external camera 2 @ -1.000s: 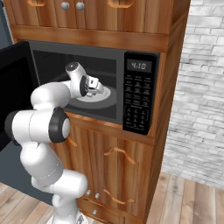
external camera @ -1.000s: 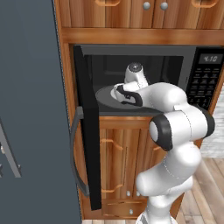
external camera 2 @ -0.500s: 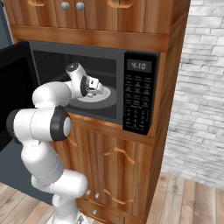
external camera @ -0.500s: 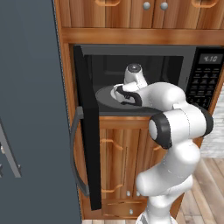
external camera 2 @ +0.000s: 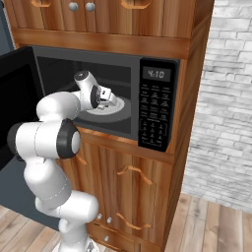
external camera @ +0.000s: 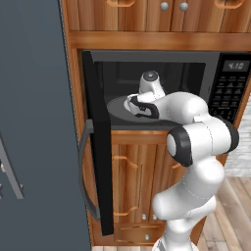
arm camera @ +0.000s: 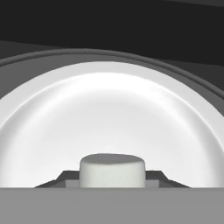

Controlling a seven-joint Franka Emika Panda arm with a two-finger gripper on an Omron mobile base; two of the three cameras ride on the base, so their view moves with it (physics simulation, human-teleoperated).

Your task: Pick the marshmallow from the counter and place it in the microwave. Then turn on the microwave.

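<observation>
A white robot arm reaches into an open microwave (external camera 2: pixel 123 93) set in wooden cabinets. The gripper (external camera 2: pixel 109 100) is inside the cavity, low over a round white plate (arm camera: pixel 112 113) on the dark turntable.

The hand view looks along the gripper. A small, stubby whitish marshmallow (arm camera: pixel 112 170) sits right between the 2 dark fingertips (arm camera: pixel 65 178), with a tip close against each side of it. Beyond it the plate curves away, with the dark inside of the microwave behind. Whether the tips are pressing on the marshmallow or have just let it go cannot be told, and whether it rests on the plate cannot be told either.

The left base view shows the door (external camera: pixel 98 142) swung wide open on the gripper's left, edge-on, with its grey handle (external camera: pixel 86 171) facing outward. The gripper (external camera: pixel 139 105) is seen here over the near part of the turntable, with the wrist rising above it. The marshmallow is too small to make out in this view.

The right base view shows what the left view cuts off: the full keypad (external camera 2: pixel 156 110) to the gripper's right, with a lit display (external camera 2: pixel 156 74) reading 4:10, and a brick wall (external camera 2: pixel 224 98) further right. The plate (external camera 2: pixel 120 106) shows beyond the gripper.
</observation>
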